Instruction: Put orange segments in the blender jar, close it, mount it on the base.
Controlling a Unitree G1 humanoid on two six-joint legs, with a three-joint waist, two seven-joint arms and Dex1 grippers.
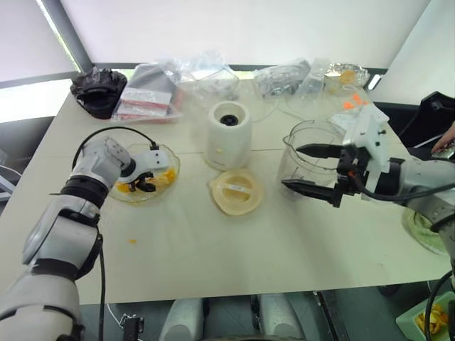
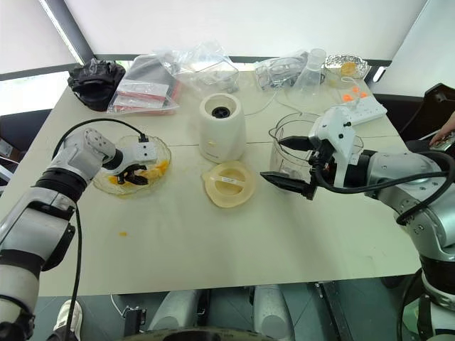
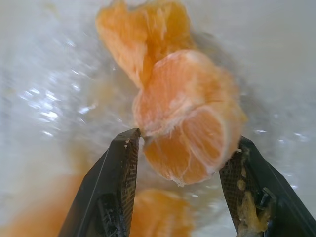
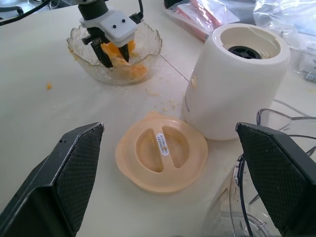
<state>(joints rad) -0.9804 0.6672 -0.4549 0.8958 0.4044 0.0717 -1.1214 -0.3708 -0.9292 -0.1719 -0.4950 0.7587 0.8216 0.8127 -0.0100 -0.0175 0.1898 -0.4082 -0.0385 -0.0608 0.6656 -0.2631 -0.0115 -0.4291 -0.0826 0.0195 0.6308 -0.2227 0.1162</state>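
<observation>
My left end effector (image 3: 182, 153) is part open around orange segments (image 3: 190, 123) in the glass dish (image 4: 148, 47), hiding the rest. Right end effector (image 1: 313, 169) gapes wide, empty, at the blender jar (image 1: 302, 142); lid (image 4: 162, 158) and base (image 4: 237, 79) beside.

Cream lid (image 1: 236, 191) flat mid-table; glass dish (image 4: 148, 44) left; black bag (image 1: 98, 90) far left; plastic bags (image 1: 153, 89) far; power strip (image 2: 359, 108) far right.

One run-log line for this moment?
left gripper: part open around orange segment in dish | right gripper: open by jar | lid: on table
</observation>
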